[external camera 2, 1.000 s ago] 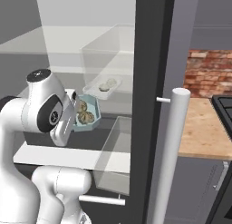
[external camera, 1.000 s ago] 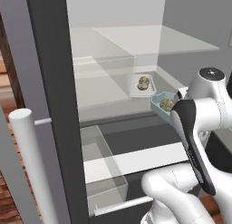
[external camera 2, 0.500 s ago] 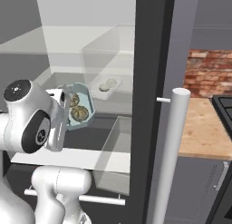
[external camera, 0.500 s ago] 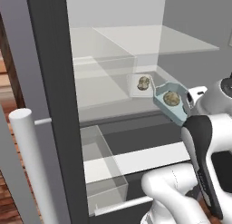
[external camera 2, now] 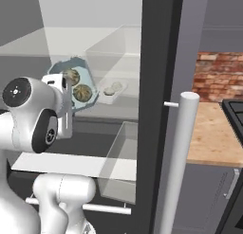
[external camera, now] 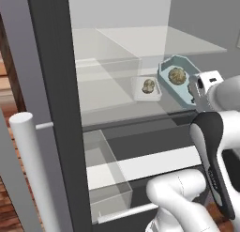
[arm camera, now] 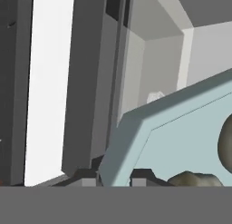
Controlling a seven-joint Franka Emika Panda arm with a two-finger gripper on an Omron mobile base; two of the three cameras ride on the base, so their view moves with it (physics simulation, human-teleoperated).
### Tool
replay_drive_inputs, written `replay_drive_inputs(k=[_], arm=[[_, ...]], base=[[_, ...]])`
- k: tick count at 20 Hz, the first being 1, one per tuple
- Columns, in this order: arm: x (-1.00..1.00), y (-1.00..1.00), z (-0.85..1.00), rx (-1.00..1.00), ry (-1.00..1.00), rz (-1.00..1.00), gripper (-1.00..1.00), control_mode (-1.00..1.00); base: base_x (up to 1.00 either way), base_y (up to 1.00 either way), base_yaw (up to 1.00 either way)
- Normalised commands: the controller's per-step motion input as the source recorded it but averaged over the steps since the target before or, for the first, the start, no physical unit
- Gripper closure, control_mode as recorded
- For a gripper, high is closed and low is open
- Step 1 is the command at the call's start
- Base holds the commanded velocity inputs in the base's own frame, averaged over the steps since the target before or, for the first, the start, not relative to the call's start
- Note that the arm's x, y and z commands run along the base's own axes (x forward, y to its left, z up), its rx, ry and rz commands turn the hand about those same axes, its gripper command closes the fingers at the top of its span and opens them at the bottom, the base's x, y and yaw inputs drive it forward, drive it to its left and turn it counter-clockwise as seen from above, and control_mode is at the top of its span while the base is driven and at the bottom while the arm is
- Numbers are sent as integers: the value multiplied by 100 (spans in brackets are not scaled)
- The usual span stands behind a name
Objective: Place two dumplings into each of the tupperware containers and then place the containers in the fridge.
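While jaws clamp blue tub (external camera: 174, 77) rim, tilted steeply, two dumplings (external camera 2: 82, 92) inside

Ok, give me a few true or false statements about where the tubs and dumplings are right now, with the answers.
1. The gripper holds the blue tub by its rim. True.
2. The blue tub is empty. False: two dumplings lie in it.
3. The white tub sits on a glass shelf in the fridge. True.
4. The fridge door is closed. False: it stands open, shelves and drawers showing.
5. The blue tub is held level. False: it is tilted up steeply, its inside facing the base cameras.
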Motion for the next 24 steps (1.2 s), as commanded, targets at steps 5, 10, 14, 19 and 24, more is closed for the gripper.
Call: replay_drive_inputs(k=[5, 10, 14, 19, 24], arm=[[64, 0, 76, 0, 0, 6, 100, -100], [62, 0, 82, 0, 1, 4, 100, -100], [83, 1, 30, 0, 9, 1, 100, -100], [99, 0, 2, 0, 0, 0, 100, -100], [98, 0, 4, 0, 0, 2, 100, -100]], base=[[0, 0, 0], [0, 0, 0], [0, 0, 0], [0, 0, 0], [0, 0, 0]])
